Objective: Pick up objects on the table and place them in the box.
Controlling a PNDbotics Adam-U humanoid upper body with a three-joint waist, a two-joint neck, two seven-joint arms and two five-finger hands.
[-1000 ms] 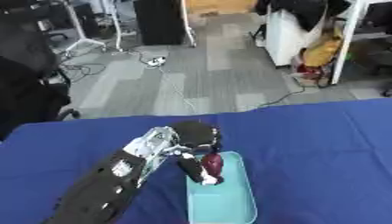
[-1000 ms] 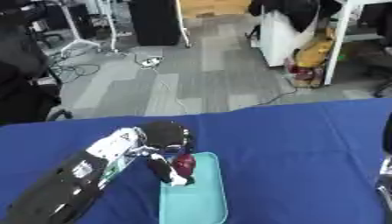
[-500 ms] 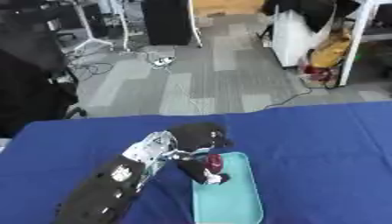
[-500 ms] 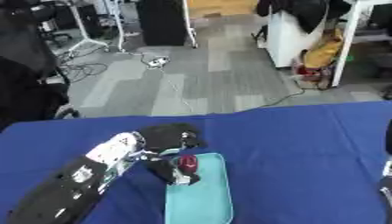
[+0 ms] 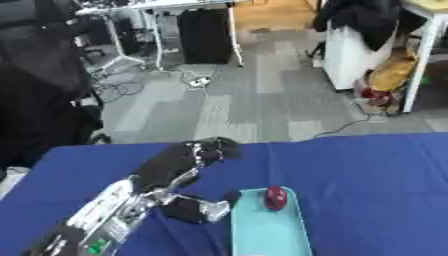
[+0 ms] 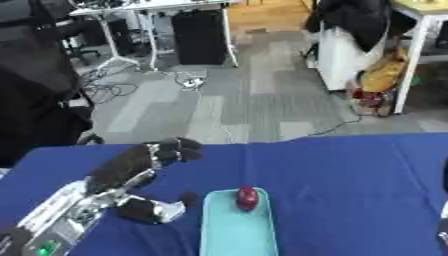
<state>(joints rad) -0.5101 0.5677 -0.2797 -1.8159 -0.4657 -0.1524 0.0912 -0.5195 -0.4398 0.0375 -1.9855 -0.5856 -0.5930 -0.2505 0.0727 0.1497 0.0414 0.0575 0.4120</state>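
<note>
A small dark red object (image 5: 276,197) lies at the far end of the shallow teal box (image 5: 262,235), which sits on the blue table at the bottom centre. My left hand (image 5: 175,165) hovers to the left of the box, open and holding nothing. Its fingers point away over the table and its thumb (image 5: 203,210) hangs beside the box's left rim. Only a sliver of my right hand (image 6: 444,234) shows, at the lower right edge of the right eye view.
The blue tablecloth (image 5: 376,170) stretches to the right of the box. Beyond the table's far edge lie a grey floor with cables, a black cabinet and a white desk with bags under it.
My left hand was open around the red object over the box. It has since drawn back to the left, and the object now lies in the box. The camera has also shifted.
</note>
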